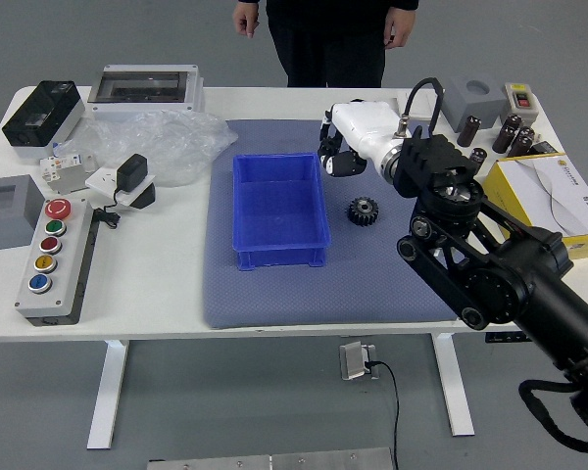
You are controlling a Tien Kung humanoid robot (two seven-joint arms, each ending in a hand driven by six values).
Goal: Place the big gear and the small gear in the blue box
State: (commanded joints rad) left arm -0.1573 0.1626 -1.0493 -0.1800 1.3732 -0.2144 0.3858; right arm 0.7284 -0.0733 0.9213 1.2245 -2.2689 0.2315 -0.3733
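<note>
Nearest, the black jointed right arm (470,264) reaches in over the grey-blue mat (372,299). The open-topped blue plastic box (279,258) stands on that mat, its walls looking light and stiff; a bump would probably slide it. Just to its right, apart from it, the small round black toothed gear (363,211) lies flat on the mat, outside the box. It should be rigid and fairly light, whether plastic or metal, and not easily harmed. The best hold is likely across opposite sides of the toothed rim, where the teeth give grip; low and smooth-faced, it could slip from a pinch on top.

The white-backed right hand (370,132) is above the box's far right corner. Whether it is wide, narrow or closed on something, I cannot tell: its dark parts blend together, and a gear there would be hard to pick out. So the second gear's place is uncertain, and so is whether the one on the mat is the big or the small one. The hand also covers part of the mat's far side. Farthest off, the person's two hands (246,19) (399,27) hang beyond the white table (176,313), touching nothing on it; the head is cut off.
</note>
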